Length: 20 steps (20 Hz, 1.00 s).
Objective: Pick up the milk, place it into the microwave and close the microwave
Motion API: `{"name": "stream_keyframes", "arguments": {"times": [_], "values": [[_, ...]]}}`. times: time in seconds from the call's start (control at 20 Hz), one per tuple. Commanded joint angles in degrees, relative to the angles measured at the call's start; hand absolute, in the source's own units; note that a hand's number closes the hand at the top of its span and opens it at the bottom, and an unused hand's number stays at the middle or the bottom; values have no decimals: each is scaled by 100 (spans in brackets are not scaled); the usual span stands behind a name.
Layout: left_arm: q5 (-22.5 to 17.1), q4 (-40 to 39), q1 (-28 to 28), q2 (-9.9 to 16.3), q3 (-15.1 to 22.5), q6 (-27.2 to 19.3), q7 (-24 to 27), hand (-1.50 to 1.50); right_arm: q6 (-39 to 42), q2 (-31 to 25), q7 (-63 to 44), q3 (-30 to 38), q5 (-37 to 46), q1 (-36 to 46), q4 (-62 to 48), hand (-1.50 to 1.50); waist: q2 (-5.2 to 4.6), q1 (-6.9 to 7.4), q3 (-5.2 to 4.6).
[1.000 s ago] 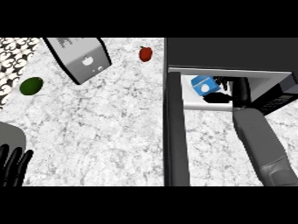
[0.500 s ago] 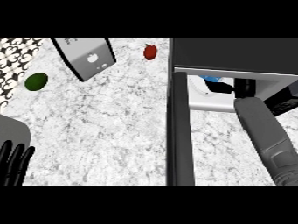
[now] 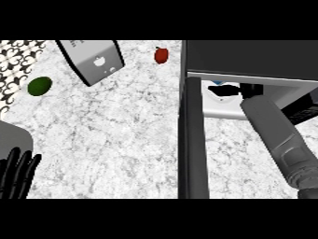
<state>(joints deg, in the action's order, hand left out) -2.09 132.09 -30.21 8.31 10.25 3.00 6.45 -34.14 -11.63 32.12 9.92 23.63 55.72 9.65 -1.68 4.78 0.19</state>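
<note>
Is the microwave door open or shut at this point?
Open. The microwave door stands swung out toward the viewer, edge-on, and the right forearm reaches past it into the lit microwave cavity.

Milk (image 3: 223, 88) inside microwave (image 3: 258, 60)

No readable text anywhere that I can spot. Closest thing is a small pale apple-shaped mark on the grey box (image 3: 92, 59) near the counter's (image 3: 113, 135) far edge, with a couple of pale dots beside it. No letters or numbers legible.
</note>
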Motion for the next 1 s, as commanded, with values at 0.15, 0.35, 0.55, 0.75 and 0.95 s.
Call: {"name": "stream_keyframes", "arguments": {"times": [0.15, 0.35, 0.55, 0.75, 0.95], "values": [[-142, 61, 177, 75, -247, 28, -216, -150, -96, 149, 49, 56, 13, 223, -166, -150, 37, -126, -6], [-213, 17, 55, 153, -346, 163, -70, -150, -106, 45, 78, 298, -195, 203, -183, -150, 31, -102, -6], [492, 4, -414, -198, 365, -66, 221, -150, -254, -101, 216, 410, -283, 104, -61, -150, 79, -162, -8], [583, -121, -214, -205, 473, -51, 183, -150, -176, -278, 655, 551, -390, -149, -45, -150, 44, -167, -3], [446, 67, -597, -82, 368, 71, 310, -150, -171, -494, 532, 641, -446, 64, -25, -150, 65, -146, -7]]}}
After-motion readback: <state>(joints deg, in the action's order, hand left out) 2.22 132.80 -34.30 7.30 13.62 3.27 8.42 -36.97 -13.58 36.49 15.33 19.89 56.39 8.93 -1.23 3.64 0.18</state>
